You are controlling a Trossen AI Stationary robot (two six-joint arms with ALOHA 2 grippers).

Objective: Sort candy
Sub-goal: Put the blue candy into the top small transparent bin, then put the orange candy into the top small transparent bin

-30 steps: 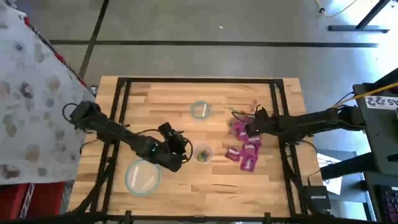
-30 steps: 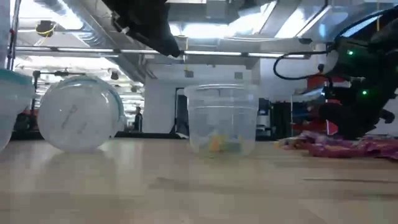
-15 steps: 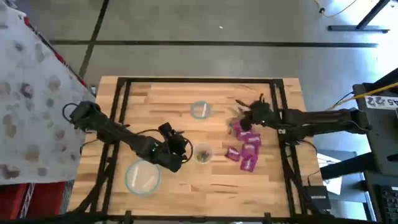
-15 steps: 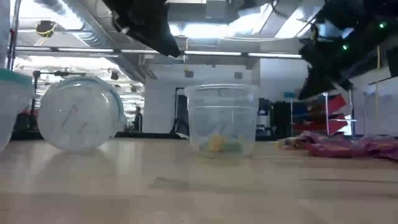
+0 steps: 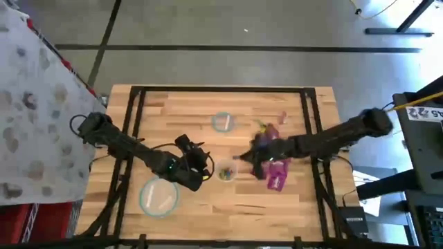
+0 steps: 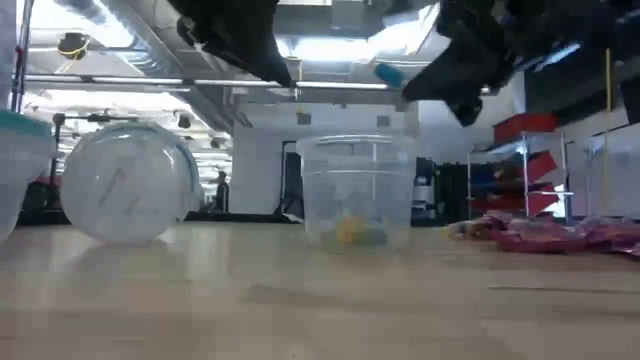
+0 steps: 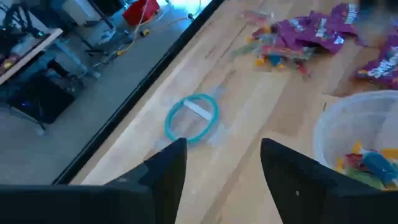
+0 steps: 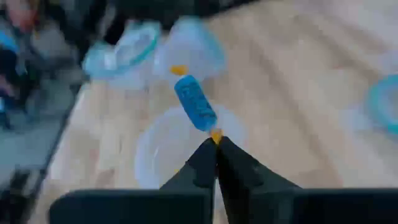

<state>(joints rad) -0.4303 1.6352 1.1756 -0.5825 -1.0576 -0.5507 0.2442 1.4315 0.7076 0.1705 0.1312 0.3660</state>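
Note:
A small clear cup [image 5: 225, 170] stands on the wooden table with a few yellow and green candy pieces in it [image 6: 352, 232]. Just to its right, my right gripper [image 5: 239, 160] hovers shut on a blue candy with orange twisted ends [image 8: 194, 103], above the cup [image 8: 177, 149]. The low view shows that candy [image 6: 390, 73] high over the cup [image 6: 355, 190]. Magenta candy packets [image 5: 275, 173] lie on the table to the right. My left gripper [image 5: 200, 158] hangs open to the left of the cup, its fingers [image 7: 168, 168] apart around nothing. My right gripper pinches the blue candy by one orange twisted end [image 8: 216, 133] between the free ends of its two fingers. The fingers slant down from the table's right. The candy sticks out past the fingertips, lifted clear, over the cup's mouth.
A teal-rimmed clear bowl [image 5: 223, 122] sits toward the far side, and a bigger one [image 5: 159, 196] at the near left. Thin pink and mixed candy pieces [image 7: 273, 53] lie by the far right. A dark frame rail [image 5: 308, 124] runs along the table's right side.
My right gripper has risen from the magenta candy pile and swung toward the table's left to a spot over the cup, turning as it went and staying shut, with the blue candy in it.

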